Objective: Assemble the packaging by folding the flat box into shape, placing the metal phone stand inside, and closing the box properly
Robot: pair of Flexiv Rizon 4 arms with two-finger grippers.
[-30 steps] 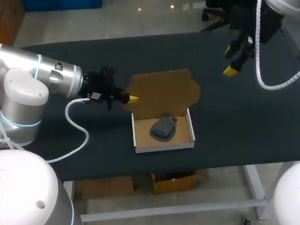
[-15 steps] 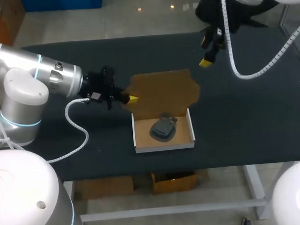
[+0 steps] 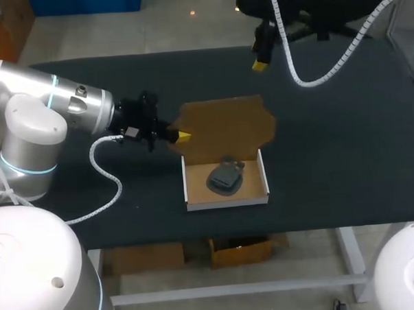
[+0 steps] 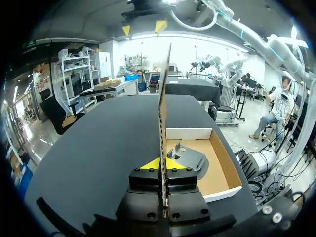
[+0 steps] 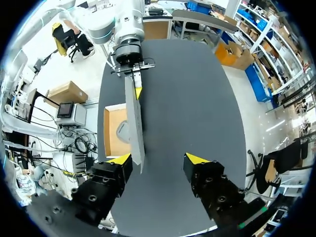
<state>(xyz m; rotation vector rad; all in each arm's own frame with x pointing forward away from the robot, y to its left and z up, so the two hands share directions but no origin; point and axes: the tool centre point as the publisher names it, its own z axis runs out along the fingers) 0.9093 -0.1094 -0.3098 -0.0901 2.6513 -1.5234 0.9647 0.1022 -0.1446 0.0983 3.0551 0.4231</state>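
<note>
Head view, left to right: the left gripper sits at nine o'clock of the box, its fingers clamped on the side edge of the upright lid. The phone stand lies inside the box. The lid's long axis runs nine to three. The right gripper, fingers apart and empty, hangs at one o'clock, well apart. The left looks better placed to fold the lid toward six.
</note>
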